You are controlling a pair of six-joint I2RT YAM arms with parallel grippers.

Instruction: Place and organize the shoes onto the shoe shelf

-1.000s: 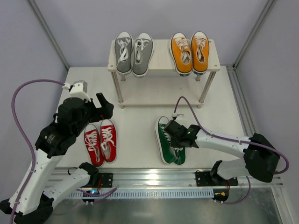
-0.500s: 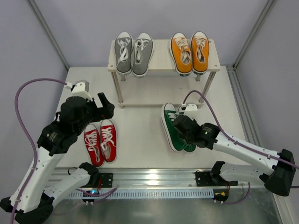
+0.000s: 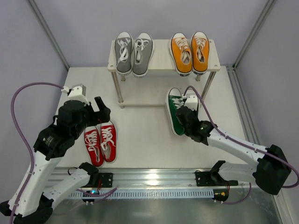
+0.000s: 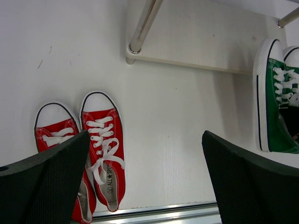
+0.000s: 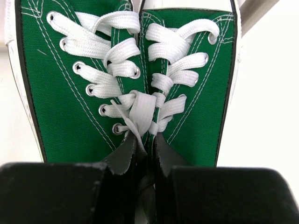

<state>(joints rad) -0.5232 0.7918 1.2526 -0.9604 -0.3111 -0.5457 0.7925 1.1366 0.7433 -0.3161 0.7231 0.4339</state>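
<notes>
The shoe shelf [image 3: 161, 58] stands at the back, with a grey pair [image 3: 134, 53] and an orange pair [image 3: 189, 51] on its top board. My right gripper [image 5: 145, 163] is shut on the pinched inner sides of the green pair [image 5: 126, 79], which it holds together. That green pair [image 3: 177, 112] sits just in front of the lower board [image 3: 149, 93], right of centre, toes toward the shelf. The red pair [image 3: 100, 142] lies on the table at the left. My left gripper [image 3: 100, 111] hovers open over the red pair's [image 4: 103, 149] toes, holding nothing.
A metal shelf leg [image 4: 142, 25] stands just beyond the red pair. An aluminium rail [image 3: 154, 175] runs along the table's near edge. Purple cables [image 3: 21, 107] loop off both arms. Grey walls and frame posts [image 3: 46, 32] close in the sides.
My right gripper has carried the green pair away from the near edge, up and to the right toward the shelf's lower board. The left arm has shifted slightly; its gripper stays open.
</notes>
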